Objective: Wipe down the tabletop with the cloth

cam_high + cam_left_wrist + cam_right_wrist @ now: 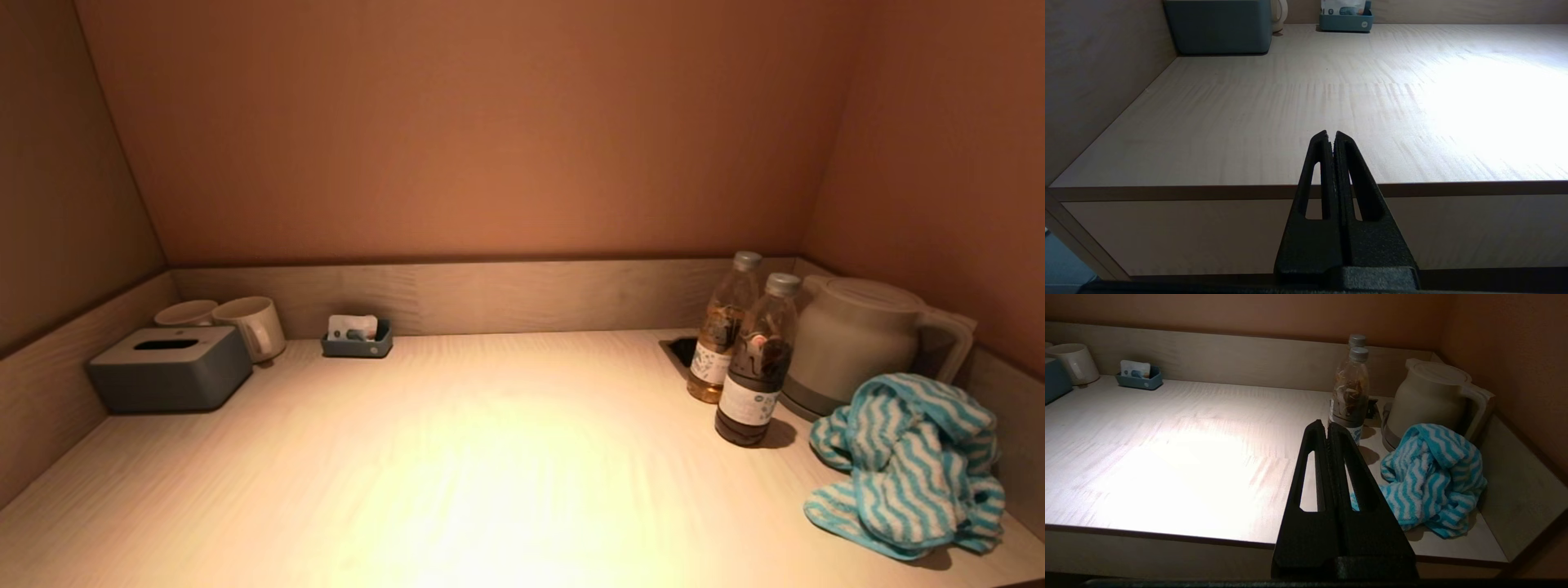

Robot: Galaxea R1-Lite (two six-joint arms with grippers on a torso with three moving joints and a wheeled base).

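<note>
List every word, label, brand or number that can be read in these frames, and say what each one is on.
No text can be read in any view.
Front bottle: white label with print, too small and blurred to read.
Rear bottle: white label with marks, unreadable.
Sachets in the small blue tray: printed, too blurred to read.
Tissue box, mugs, kettle, striped cloth: no lettering visible.

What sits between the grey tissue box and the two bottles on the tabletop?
Bare pale wooden tabletop, per the head view, between the grey plastic tissue box and the two clear plastic bottles; the small blue-grey tray stands farther back by the wall.
</note>
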